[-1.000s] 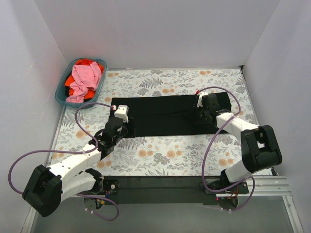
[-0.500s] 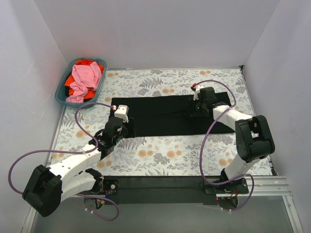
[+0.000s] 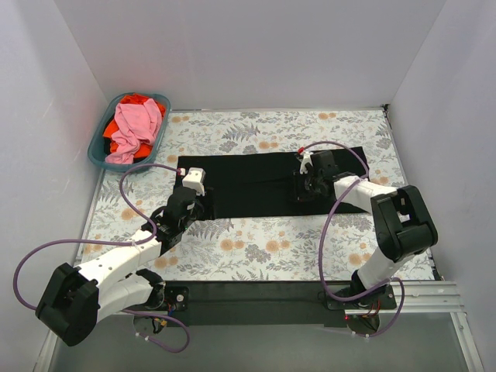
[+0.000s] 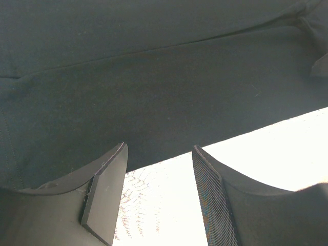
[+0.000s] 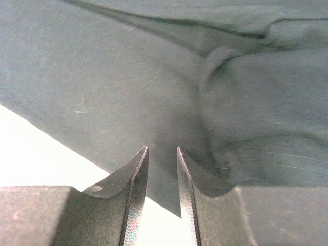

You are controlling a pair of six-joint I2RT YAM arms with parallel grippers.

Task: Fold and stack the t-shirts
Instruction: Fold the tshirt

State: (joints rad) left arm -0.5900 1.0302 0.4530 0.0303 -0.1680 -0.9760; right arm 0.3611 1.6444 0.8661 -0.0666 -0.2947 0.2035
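Black tee beneath your pincers, already folded into a long strip. Left pincer spread; right pincer near-closed, grip unclear. Other tees unfolded in basket beyond left pincer.

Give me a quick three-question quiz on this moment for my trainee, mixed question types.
1. True or false: the black t-shirt lies folded into a long strip on the table.
2. Where is the pink t-shirt? A: on the table. B: in the teal basket. C: on the black t-shirt.
3. Fill in: the left gripper sits at the black t-shirt's near edge with its jaws ____.
Key: 1 true; 2 B; 3 open.
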